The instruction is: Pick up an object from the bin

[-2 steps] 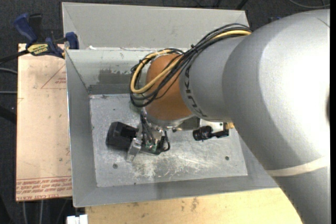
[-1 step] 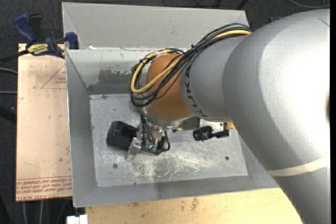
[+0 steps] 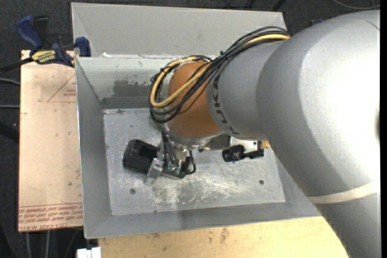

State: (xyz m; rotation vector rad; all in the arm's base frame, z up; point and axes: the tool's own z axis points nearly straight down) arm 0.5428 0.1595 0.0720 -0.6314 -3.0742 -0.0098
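Observation:
My gripper [image 3: 158, 168] reaches down to the bin floor in the lower middle, under the orange wrist cover. One metal fingertip touches down just right of the gripper's own black chunky block. A small black fitting of the gripper sits close against its right side. Nothing shows clearly between the fingers.
A black fitting on the wrist sits right of the gripper, partly under the arm. The arm covers the bin's right and back. The bin floor's front strip is scratched bare metal.

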